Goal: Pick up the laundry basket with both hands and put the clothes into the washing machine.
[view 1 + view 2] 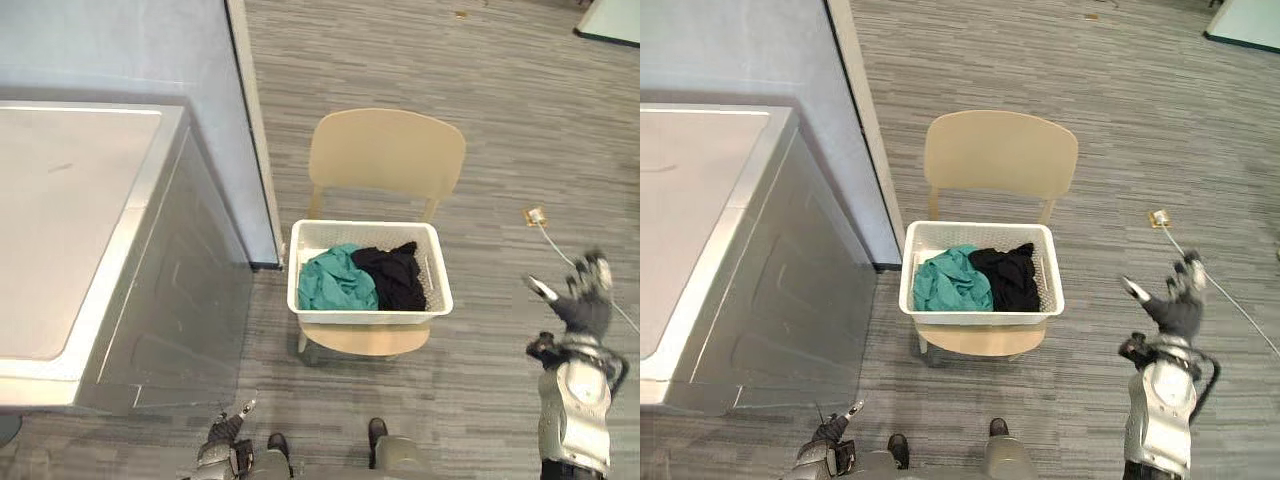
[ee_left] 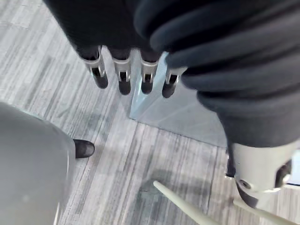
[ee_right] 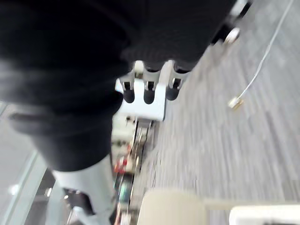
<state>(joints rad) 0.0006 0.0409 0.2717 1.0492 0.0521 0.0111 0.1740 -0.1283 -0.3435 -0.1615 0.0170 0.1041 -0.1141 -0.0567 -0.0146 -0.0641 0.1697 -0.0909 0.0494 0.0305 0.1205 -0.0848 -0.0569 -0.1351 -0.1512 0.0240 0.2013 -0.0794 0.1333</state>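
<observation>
Here, laundry basket (image 1: 369, 316) lies crosswise between 2 empty hands: right hand (image 1: 582, 303) splayed wide, left hand (image 1: 224, 437) straight-fingered, lower.

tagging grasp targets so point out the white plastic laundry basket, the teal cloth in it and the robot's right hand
white plastic laundry basket (image 1: 370, 316): left eye view, near rim
teal crumpled cloth (image 1: 335, 280): left eye view, middle of the heap
right hand (image 1: 583, 305): left eye view, middle of the hand

Clothes (image 1: 365, 278) in basket (image 1: 440, 290), on chair (image 1: 385, 152)
</observation>
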